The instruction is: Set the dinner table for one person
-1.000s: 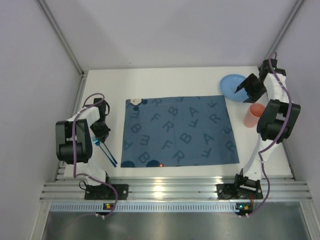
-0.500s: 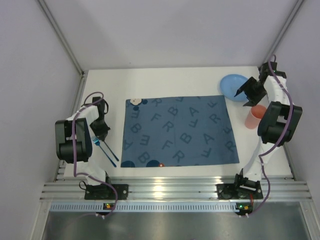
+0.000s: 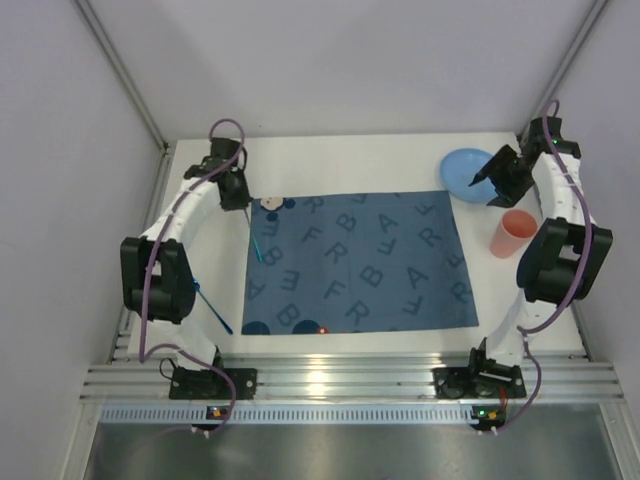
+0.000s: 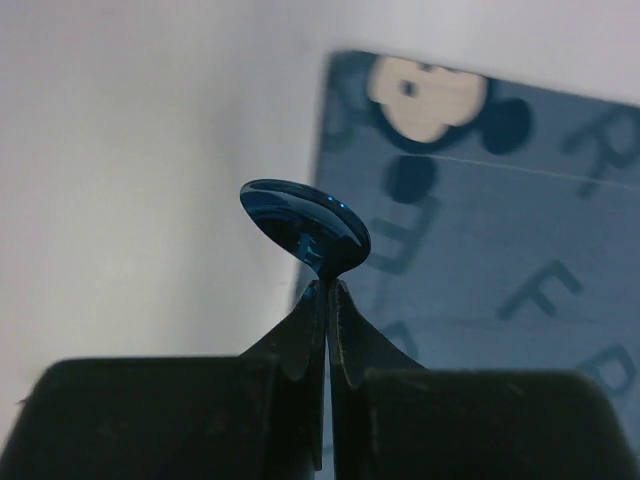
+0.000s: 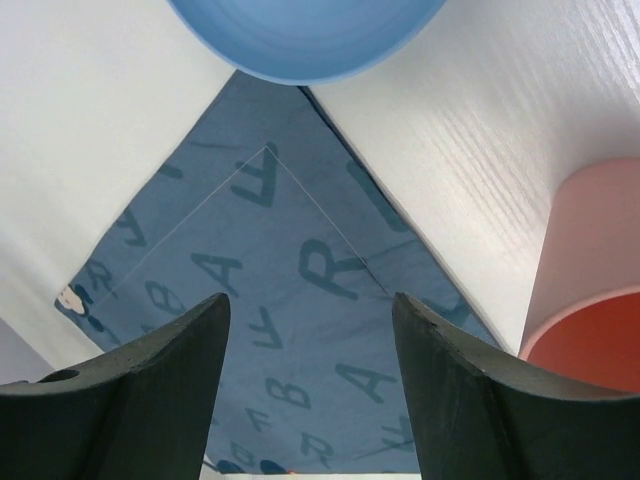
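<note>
My left gripper [image 3: 243, 205] is shut on a dark blue spoon [image 3: 255, 238] and holds it over the far left corner of the blue letter-printed placemat [image 3: 360, 262]. In the left wrist view the spoon's bowl [image 4: 305, 230] sticks out just past the closed gripper [image 4: 328, 285]. A blue fork [image 3: 214, 308] lies on the white table [image 3: 380, 160] left of the placemat. My right gripper [image 3: 487, 188] is open and empty beside the blue plate [image 3: 466, 172]. The pink cup [image 3: 511, 232] stands just near of it. The right wrist view shows the gripper [image 5: 310, 300], the plate [image 5: 305, 35] and the cup [image 5: 590, 290].
The silver slotted rail [image 3: 340, 375] runs along the near edge with both arm bases on it. Grey walls close in the left, far and right sides. The placemat also shows in the left wrist view [image 4: 500, 300] and the right wrist view [image 5: 290, 300].
My left gripper has lifted the spoon from beside the fork and carried it away to the placemat's far left corner. The fork stays on the table. The right gripper has barely moved.
</note>
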`<state>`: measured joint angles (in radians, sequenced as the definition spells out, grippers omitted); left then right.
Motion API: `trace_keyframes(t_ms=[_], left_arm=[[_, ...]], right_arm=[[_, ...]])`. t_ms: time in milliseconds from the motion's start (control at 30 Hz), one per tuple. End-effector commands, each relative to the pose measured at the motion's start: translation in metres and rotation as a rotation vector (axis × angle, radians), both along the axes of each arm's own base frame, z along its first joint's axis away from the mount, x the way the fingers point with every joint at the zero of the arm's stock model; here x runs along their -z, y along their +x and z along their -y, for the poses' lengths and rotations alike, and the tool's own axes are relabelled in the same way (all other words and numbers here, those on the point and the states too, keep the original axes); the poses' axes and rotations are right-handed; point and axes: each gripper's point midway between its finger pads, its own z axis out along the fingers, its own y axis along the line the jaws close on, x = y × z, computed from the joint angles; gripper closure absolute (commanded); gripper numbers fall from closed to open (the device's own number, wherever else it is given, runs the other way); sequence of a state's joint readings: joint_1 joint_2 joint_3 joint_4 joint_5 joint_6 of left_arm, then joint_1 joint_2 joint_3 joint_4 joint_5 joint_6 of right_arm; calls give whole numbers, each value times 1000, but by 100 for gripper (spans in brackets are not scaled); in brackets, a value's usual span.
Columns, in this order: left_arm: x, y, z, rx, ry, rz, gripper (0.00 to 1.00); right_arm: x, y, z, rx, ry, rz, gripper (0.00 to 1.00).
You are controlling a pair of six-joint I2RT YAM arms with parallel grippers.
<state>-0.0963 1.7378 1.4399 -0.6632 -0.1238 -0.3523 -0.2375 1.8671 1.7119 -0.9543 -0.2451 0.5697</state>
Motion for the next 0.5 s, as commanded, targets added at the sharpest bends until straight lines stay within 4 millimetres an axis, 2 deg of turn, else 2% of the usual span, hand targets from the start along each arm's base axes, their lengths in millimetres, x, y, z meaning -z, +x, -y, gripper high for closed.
trace_keyframes(t_ms=[0, 33, 200, 333, 467], left_arm=[[19, 3, 65, 163, -77, -40, 100], [24, 1, 82, 195, -85, -49, 100], [53, -6, 124, 253, -101, -107, 100], [72, -13, 137, 288, -75, -153, 100], [86, -23, 139, 295, -49, -196, 98]], right_arm=[[-24, -5, -7, -13, 1, 68, 34], [-24, -6, -9, -15, 4, 67, 34], [-31, -17, -15, -17, 18, 77, 34], [-35, -24, -17, -20, 19, 83, 33], [-36, -29, -17, -22, 13, 86, 33]])
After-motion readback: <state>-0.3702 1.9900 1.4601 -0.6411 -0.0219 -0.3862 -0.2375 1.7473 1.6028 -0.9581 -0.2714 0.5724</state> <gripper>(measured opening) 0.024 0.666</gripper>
